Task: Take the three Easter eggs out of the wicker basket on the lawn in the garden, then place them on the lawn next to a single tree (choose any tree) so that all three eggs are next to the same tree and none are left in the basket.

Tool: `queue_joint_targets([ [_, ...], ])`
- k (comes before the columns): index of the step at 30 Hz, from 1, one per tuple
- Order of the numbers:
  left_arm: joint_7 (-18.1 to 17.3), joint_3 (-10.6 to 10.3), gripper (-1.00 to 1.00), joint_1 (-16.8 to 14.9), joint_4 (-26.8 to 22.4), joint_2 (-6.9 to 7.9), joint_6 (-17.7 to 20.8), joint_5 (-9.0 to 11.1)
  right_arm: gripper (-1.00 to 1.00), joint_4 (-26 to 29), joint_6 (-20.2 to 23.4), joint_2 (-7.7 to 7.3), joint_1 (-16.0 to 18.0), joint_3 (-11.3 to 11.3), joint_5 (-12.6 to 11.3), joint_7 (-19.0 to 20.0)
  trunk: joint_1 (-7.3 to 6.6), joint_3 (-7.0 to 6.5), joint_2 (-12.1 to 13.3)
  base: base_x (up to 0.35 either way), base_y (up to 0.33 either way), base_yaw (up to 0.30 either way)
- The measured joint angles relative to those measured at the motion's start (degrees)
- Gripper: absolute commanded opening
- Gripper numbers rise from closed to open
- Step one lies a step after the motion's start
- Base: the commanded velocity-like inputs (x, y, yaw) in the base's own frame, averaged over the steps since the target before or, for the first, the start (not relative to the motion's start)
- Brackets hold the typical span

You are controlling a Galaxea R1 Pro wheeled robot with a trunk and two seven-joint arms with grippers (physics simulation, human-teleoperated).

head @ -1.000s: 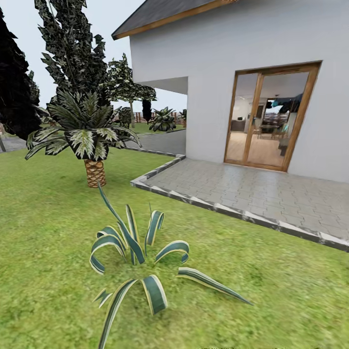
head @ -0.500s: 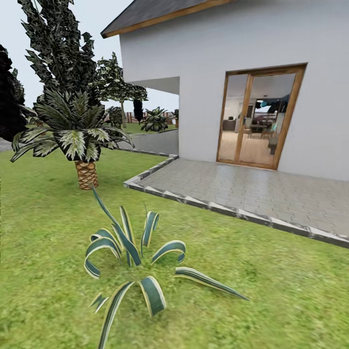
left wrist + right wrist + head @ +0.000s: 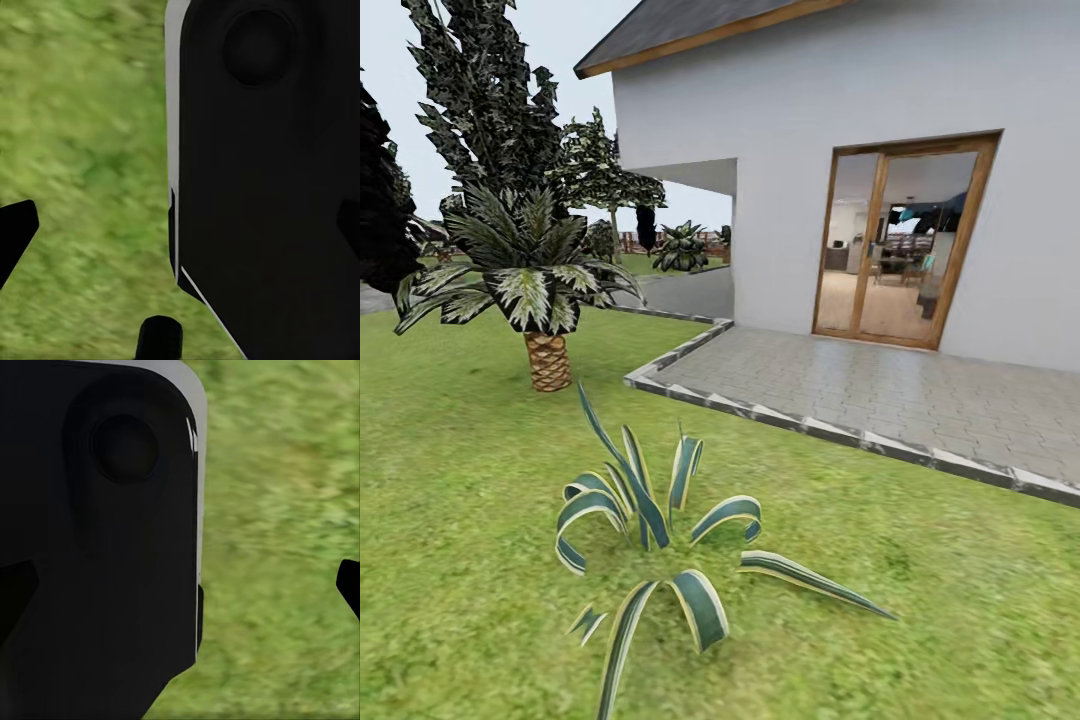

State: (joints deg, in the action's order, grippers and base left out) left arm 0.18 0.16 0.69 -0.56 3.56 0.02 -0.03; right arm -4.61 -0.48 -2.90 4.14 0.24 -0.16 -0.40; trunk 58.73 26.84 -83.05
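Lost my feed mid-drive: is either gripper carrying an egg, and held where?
Nothing is seen held. Left fingers and right fingers are spread, with just lawn behind; no egg between them.

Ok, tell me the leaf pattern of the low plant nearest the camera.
Dark green with pale cream edges, striped lengthwise; the plant shows best in the head view.

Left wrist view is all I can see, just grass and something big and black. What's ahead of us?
Observer: In the head view, a spiky plant with striped leaves sits on the lawn right ahead.
Operator: Is there a tree anywhere?
Observer: Yes, a tall tree with a dark crown rises behind a short palm, further off to the left.
Operator: And on the other side?
Observer: A grey paved patio lies in front of a white house with a glass door.
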Motion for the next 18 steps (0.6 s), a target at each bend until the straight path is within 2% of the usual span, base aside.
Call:
queue_joint_targets([
  [5,0.01,0.0,1.0,0.0,0.0,-0.02,0.01,0.03,1.0,0.0,0.0,0.0,0.0,0.0,0.0,0.0,0.0,0.0,0.0,0.0,0.008,-0.043],
  [15,0.0,0.0,1.0,0.0,0.0,-0.02,0.03,-0.04,1.0,0.01,-0.05,0.03,-0.01,0.0,0.0,0.0,0.0,0.0,0.0,0.0,0.0,-0.25],
  [18,-0.02,0.0,1.0,0.0,0.0,-0.01,0.02,-0.05,1.0,0.0,-0.04,0.01,0.0,0.0,0.0,0.0,0.0,0.0,0.0,0.0,0.01,-0.151],
])
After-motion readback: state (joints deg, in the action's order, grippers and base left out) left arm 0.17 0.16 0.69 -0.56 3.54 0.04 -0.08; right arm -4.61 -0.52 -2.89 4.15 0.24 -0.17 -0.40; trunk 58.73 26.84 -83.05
